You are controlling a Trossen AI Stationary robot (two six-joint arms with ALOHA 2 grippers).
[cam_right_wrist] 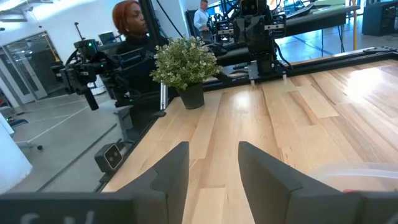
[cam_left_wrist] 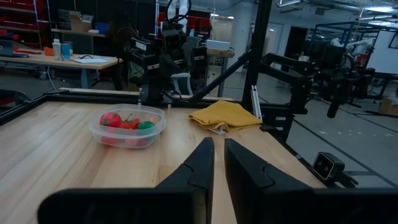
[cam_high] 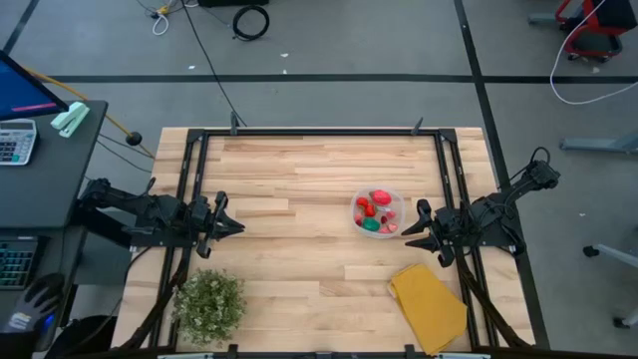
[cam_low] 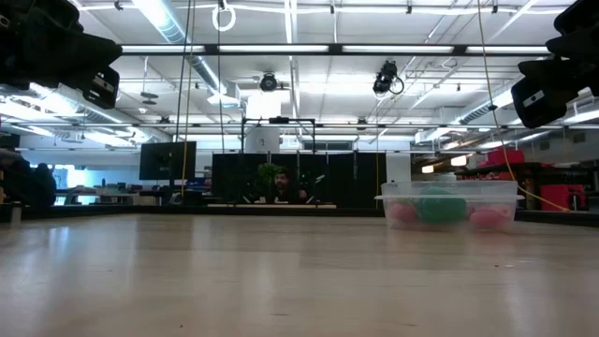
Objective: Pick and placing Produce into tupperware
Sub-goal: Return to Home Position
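Note:
The tupperware [cam_high: 400, 204] is a round clear tub standing on the right half of the table, also seen in the low view [cam_low: 449, 193] and the left wrist view [cam_left_wrist: 104, 138]. The produce [cam_high: 376, 210] lies inside it: red and pale pink pieces and one green one [cam_left_wrist: 127, 123]. My right gripper [cam_high: 411, 226] hovers open just right of the tub; the tub's rim [cam_right_wrist: 357, 169] shows beside its fingers. My left gripper [cam_high: 237, 226] hangs over the table's left side, far from the tub, with its fingers [cam_left_wrist: 217, 149] nearly together and holding nothing.
A yellow folded cloth [cam_high: 429, 305] lies near the front right corner. A bushy green potted plant [cam_high: 209, 304] stands at the front left. Bare wood stretches between the two arms. A person [cam_right_wrist: 127, 22] is beyond the table's left edge.

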